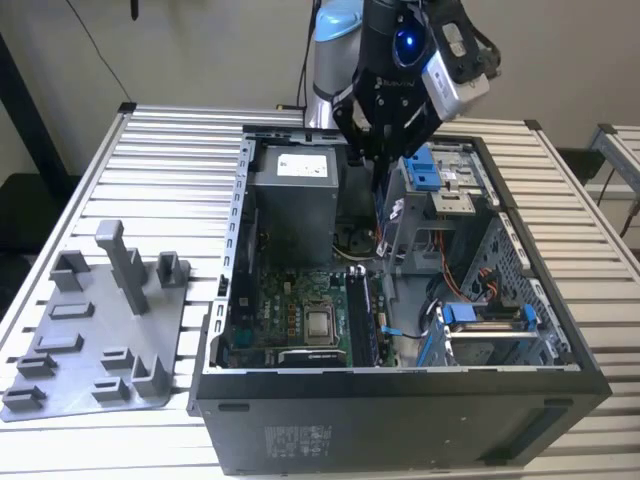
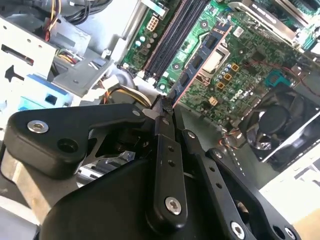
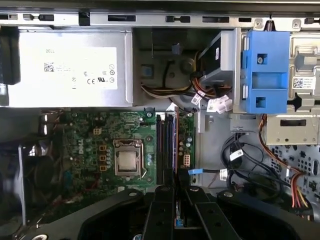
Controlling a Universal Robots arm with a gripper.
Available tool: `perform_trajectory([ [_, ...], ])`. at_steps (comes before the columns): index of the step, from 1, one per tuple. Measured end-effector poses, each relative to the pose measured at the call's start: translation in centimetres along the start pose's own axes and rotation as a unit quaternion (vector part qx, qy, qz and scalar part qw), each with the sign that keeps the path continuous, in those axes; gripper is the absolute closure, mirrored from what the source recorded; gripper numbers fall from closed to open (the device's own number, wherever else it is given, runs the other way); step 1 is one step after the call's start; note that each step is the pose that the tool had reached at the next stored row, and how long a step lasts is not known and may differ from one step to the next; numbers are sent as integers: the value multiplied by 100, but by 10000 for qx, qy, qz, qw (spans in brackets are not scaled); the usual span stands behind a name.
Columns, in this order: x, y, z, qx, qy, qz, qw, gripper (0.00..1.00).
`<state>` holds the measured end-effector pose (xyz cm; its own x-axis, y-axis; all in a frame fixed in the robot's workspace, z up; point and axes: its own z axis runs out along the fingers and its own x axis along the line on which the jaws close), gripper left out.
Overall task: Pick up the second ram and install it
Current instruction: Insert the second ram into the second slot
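Dark blue-green and studded with black chips, the second ram (image 2: 199, 59) is clenched in the gripper (image 2: 165, 104) in the second wrist view. Its long axis runs away from the fingertips above the green motherboard (image 2: 250, 55), parallel to the black memory slots (image 2: 175, 35) just beside it.

In the first wrist view the second ram (image 3: 175, 160) shows edge-on as a thin line leaving the gripper (image 3: 176, 191). It lies along the memory slots (image 3: 165, 145) on their side nearer the blue drive bracket (image 3: 265, 65), away from the processor socket (image 3: 126, 161).

In the exterior view the gripper (image 1: 375, 158) hangs above the open computer case (image 1: 400, 420), close to the power supply (image 1: 295, 190) at the far wall. The memory slots (image 1: 362, 315) lie lower, toward the near wall. I judge the strip aligned with the slots but not yet seated.
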<state>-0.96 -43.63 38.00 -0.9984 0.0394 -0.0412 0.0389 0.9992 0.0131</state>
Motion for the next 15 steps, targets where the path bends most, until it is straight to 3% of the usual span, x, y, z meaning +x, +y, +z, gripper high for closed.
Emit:
perform_trajectory([
  [4, -1, -2, 55, 6, 1, 9, 10000, 86],
  [7, -30, -13, 97, 7, 35, 9, 10000, 86],
  [11, -62, -64, 155, 9, 68, 9, 10000, 86],
  [15, -65, -115, 222, 2, 70, -17, 10000, 86],
])
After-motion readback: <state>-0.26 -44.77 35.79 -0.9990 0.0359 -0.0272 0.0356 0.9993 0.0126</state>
